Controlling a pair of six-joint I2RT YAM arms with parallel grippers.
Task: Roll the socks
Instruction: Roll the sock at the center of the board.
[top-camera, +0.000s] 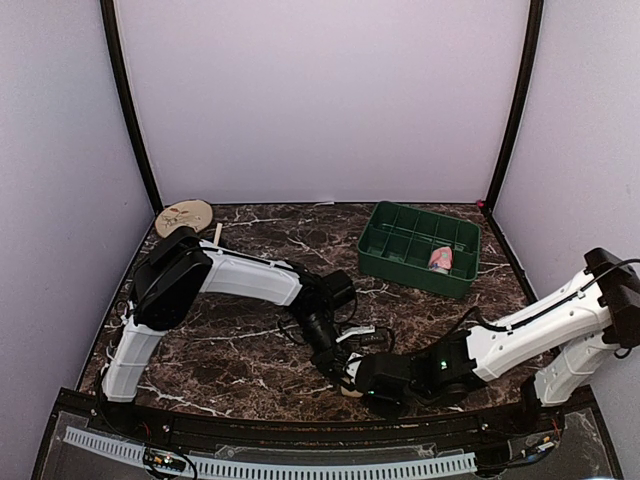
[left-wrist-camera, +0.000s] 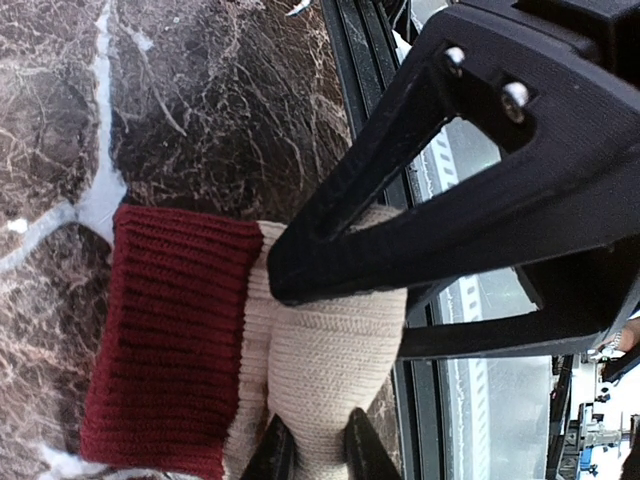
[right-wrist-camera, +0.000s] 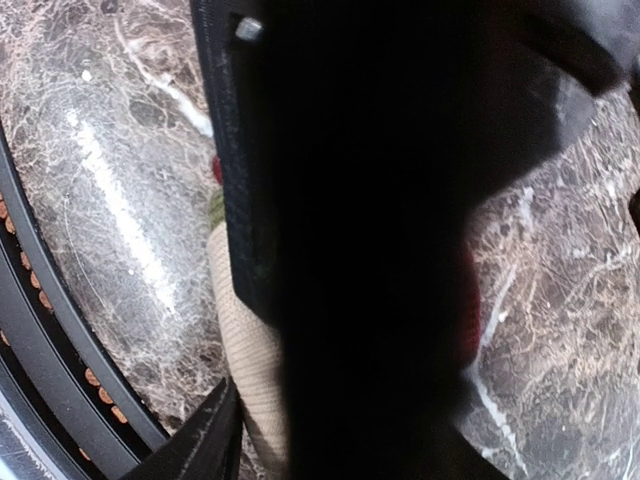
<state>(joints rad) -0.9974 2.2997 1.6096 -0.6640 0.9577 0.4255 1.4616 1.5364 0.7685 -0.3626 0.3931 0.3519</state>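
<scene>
The tan sock (left-wrist-camera: 322, 365) lies on the dark marble table (left-wrist-camera: 60, 100) at its near edge, its dark red ribbed cuff (left-wrist-camera: 165, 340) pointing away from the rim. The left end effector (left-wrist-camera: 318, 455) is clenched on a fold of the tan knit. The right end effector (top-camera: 370, 388) meets it from the other side with its jaws spread apart, one finger (left-wrist-camera: 330, 260) lying on the sock just beside the cuff. The pink sock (top-camera: 441, 259) sits in a near right compartment of the green tray (top-camera: 415, 276), well apart from both arms
</scene>
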